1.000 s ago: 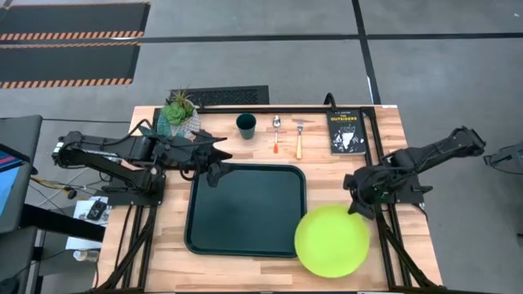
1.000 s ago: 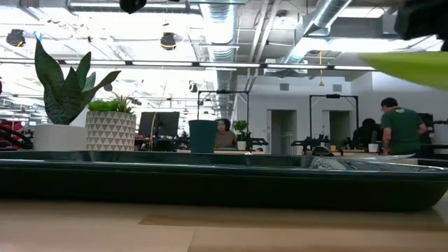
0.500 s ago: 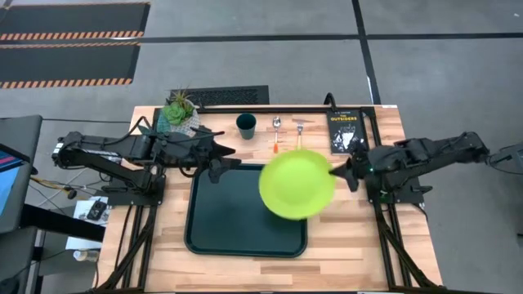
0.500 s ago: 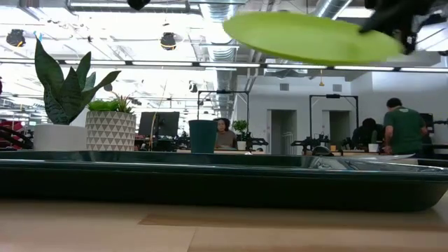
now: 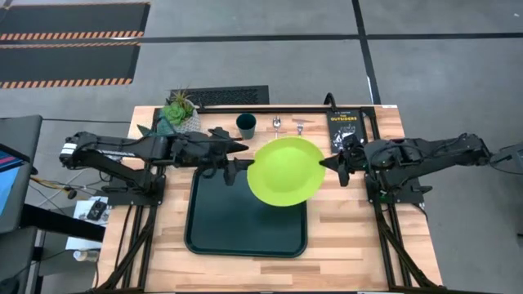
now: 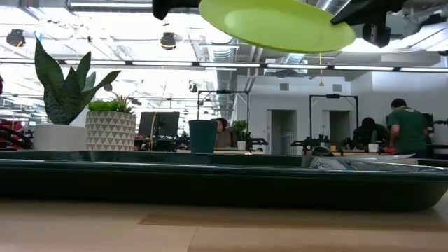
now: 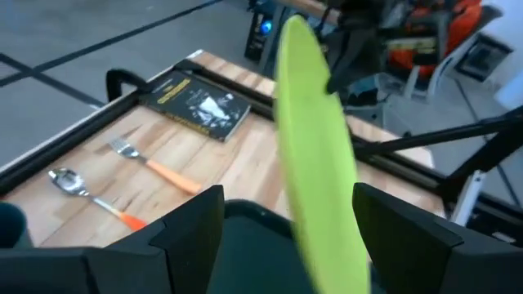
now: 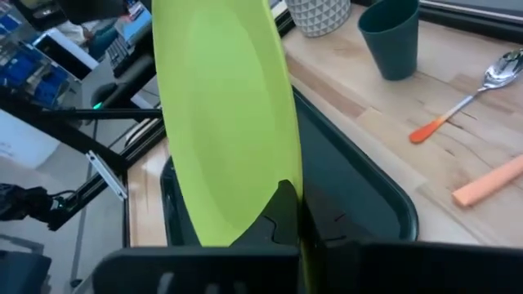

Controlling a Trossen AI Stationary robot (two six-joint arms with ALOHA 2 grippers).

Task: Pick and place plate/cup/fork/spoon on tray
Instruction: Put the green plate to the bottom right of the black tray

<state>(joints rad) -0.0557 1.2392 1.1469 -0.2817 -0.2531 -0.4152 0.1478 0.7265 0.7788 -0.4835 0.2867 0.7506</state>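
Observation:
The lime-green plate [image 5: 286,170] hangs in the air over the far right part of the dark green tray [image 5: 237,216], which lies flat on the table. My right gripper [image 5: 327,163] is shut on the plate's right rim. My left gripper [image 5: 239,160] is open at the plate's left rim; in the left wrist view its fingers [image 7: 192,233] stand on either side of the plate [image 7: 315,163] without touching it. The dark green cup [image 5: 246,124], the spoon [image 5: 276,125] and the fork [image 5: 299,125] stand and lie at the table's far edge, the spoon's and fork's near ends hidden by the plate. My right gripper pinches the plate's rim [image 8: 290,175] on the side toward the table's right edge, between its two fingers [image 8: 280,214]. The fingers come level from the table's right. The plate is lifted clear above the tray, nearly level with a slight tilt [image 6: 276,24].
A black book with yellow lettering [image 5: 346,131] lies at the far right. A white patterned pot with a plant [image 5: 180,114] stands at the far left. The table's near right part is bare wood [image 5: 359,245].
My right gripper has carried the plate up from the table's near right toward the far left, so that it now hangs over the tray's far right part. My left gripper has gone toward the right, up to the plate's left rim.

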